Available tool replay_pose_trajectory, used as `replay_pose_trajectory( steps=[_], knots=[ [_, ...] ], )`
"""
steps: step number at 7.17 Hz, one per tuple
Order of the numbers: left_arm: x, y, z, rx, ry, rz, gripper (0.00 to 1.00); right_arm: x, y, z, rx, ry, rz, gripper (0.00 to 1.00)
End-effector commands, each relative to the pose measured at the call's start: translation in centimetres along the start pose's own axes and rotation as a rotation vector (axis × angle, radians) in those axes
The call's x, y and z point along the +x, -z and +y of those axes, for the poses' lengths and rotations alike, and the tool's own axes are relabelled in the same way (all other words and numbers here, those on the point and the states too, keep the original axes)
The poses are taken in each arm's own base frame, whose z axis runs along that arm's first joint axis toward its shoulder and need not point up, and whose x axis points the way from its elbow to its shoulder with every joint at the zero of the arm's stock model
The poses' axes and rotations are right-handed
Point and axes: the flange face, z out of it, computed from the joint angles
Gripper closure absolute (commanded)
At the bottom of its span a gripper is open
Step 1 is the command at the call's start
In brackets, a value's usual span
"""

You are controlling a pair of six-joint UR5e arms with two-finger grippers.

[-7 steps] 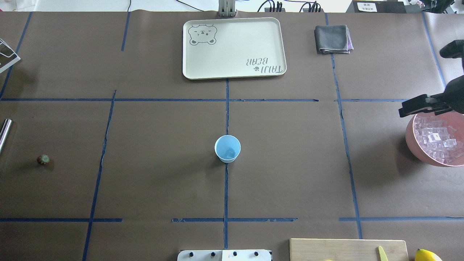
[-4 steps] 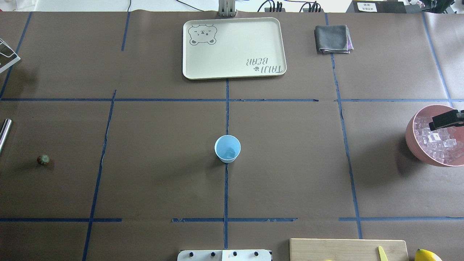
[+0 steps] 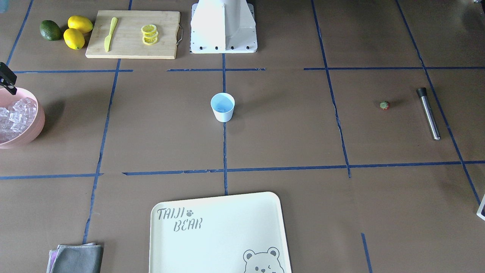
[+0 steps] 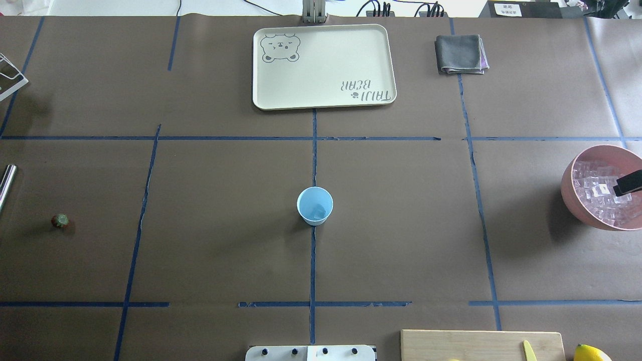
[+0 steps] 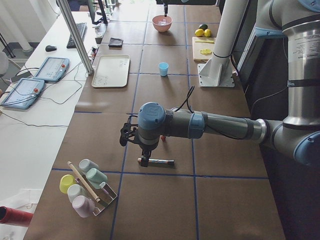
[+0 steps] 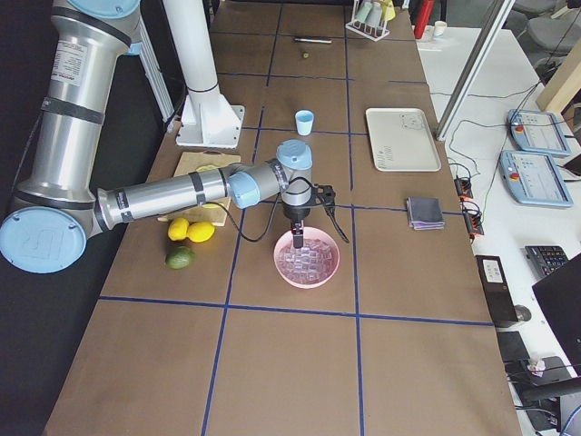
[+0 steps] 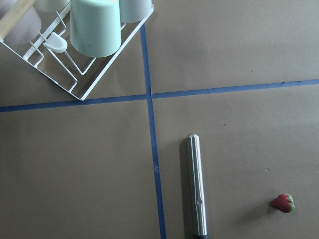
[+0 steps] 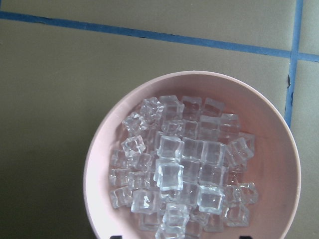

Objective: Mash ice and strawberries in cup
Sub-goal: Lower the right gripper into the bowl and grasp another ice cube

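- Cup, light blue, is set upright at the middle of the bench, on a blue tape line; a pale cube shape is seen inside it.
- Ice is heaped in a pink bowl at the bench's right end, well apart from the cup.
- Strawberry, tiny and red with a green cap, is laid at the bench's left end, near a metal rod that lies flat.
- Right pincer is held over the bowl, pointed down; its two tips are just glimpsed at the lower edge of the wrist view, set wide, with nothing gripped.
- Left pincer is held above the rod; whether it is wide or narrow cannot be told.
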Motion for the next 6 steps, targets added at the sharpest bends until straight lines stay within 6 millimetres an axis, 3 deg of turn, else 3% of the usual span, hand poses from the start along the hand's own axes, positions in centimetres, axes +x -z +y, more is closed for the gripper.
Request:
replay_pose_trajectory(
  steps=[1, 4, 6],
  knots=[
    [0.0, 0.0, 0.0, 0.0, 0.0, 0.0, 0.0, 2.4, -2.2, 0.2, -0.04, 0.047, 0.024, 0.27],
    [0.0, 0.0, 0.0, 0.0, 0.0, 0.0, 0.0, 2.8, -3.5, -0.6, -0.057, 0.038, 0.03, 0.43],
    [0.0, 0.0, 0.0, 0.0, 0.0, -0.002, 0.0, 3.0, -4.4, -1.5, -0.066, 0.034, 0.031, 0.43]
  ],
)
